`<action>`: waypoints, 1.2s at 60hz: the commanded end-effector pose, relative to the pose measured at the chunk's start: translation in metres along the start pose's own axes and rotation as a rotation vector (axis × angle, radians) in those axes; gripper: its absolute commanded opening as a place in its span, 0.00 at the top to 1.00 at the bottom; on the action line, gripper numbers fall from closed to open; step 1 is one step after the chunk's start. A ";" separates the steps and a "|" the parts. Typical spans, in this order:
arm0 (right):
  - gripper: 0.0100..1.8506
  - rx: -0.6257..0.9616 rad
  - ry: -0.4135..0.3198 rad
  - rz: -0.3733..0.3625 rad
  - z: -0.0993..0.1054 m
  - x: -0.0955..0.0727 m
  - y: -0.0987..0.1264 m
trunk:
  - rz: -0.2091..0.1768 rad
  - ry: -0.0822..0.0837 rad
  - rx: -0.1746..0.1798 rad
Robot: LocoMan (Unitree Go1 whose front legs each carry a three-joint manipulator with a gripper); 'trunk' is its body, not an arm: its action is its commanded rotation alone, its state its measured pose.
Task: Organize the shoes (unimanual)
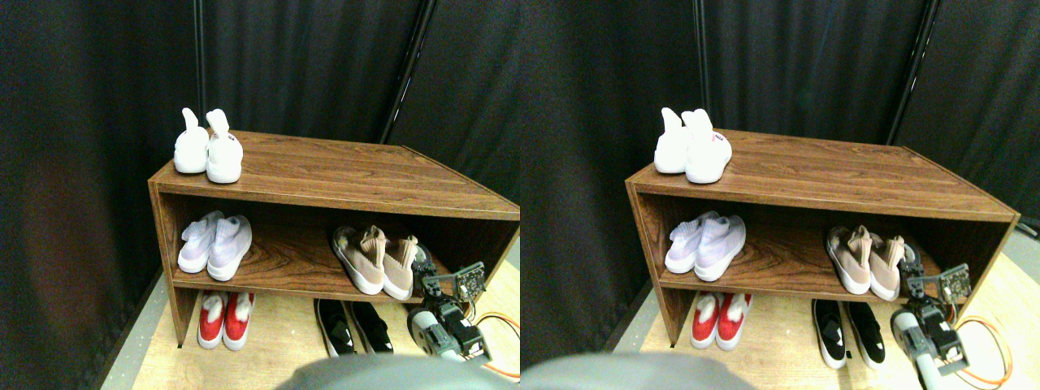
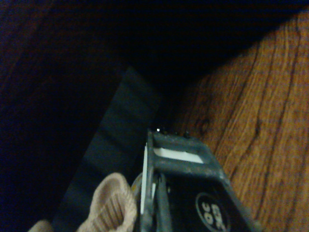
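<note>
On the top board of the wooden shoe rack (image 1: 341, 175), at its left end, the all-white high-collared pair (image 1: 208, 149) is standing with toes facing out. Below it, on the middle shelf's left side, the pale lilac-white knit pair (image 1: 214, 244) is sitting side by side. Under that, on the floor, a red-and-white pair (image 1: 225, 318) is lying, and to its right a black pair (image 1: 353, 326). On the right side of the middle shelf, the beige-tan sneakers (image 1: 375, 261) are resting close together, toes pointing inward and slightly left. Just beside the right one, the right gripper (image 1: 426, 275) is reaching into the shelf; the wrist view is showing its dark jaw frame against that shoe's ribbed collar (image 2: 113, 205), but whether the jaws are gripping it or standing apart cannot be told.
</note>
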 end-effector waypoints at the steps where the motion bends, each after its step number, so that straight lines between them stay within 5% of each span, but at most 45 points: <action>1: 0.97 -0.002 -0.003 0.023 -0.003 -0.005 0.011 | 0.010 0.006 0.004; 14: 0.97 -0.020 -0.002 0.047 -0.001 -0.006 0.012 | 0.014 0.005 0.002; 26: 0.97 -0.039 -0.022 0.074 0.022 -0.003 0.018 | -0.009 -0.006 0.018; 43: 0.97 -0.107 -0.018 0.202 0.060 -0.006 0.034 | -0.044 -0.004 0.033; 58: 0.97 -0.072 0.002 0.238 0.074 -0.045 0.039 | -0.046 0.012 0.026; 72: 0.97 -0.040 0.093 0.316 0.078 -0.081 0.031 | -0.036 0.050 0.013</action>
